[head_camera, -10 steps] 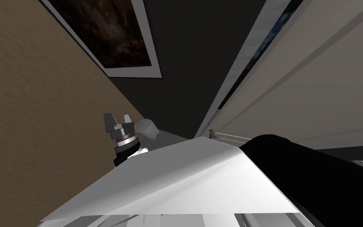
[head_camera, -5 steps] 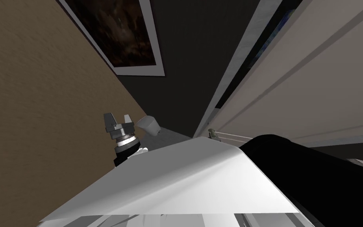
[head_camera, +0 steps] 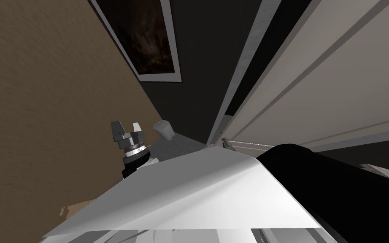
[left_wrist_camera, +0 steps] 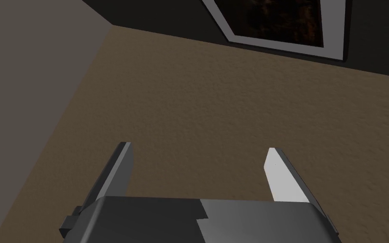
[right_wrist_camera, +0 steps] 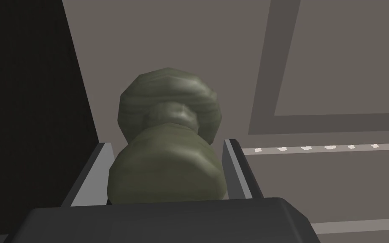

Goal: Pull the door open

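1. Knob (right_wrist_camera: 168, 152): olive green and round, on a short neck, mounted close to the free edge of the door (right_wrist_camera: 337, 63). In the head view the knob (head_camera: 228, 144) sits at the near lower end of the door (head_camera: 316, 84).
2. Right gripper (right_wrist_camera: 166, 143): jaws clamped on the knob, one blade pressed to each side.
3. Door: pale beige-grey with recessed panels. A thin dotted light line crosses it at about knob height.
4. Door edge: the right wrist view shows a black area (right_wrist_camera: 25, 105) right beside it. The head view shows a dark gap (head_camera: 269, 50) between the door and the grey jamb (head_camera: 248, 55).
5. Left gripper (head_camera: 126, 125): raised on the left, well apart from the knob. Jaws apart with nothing between them, as the left wrist view of the gripper (left_wrist_camera: 198, 152) shows.
6. Brown wall (left_wrist_camera: 214, 114): textured, and the left gripper faces it from close by.
7. Picture (head_camera: 147, 38): dark, in a light grey frame, on the dark wall that meets the brown one. The left wrist view shows it (left_wrist_camera: 282, 25) past the jaws.
8. Grey object (head_camera: 163, 128): small and light, between the left gripper and the jamb. Can't tell what it is.
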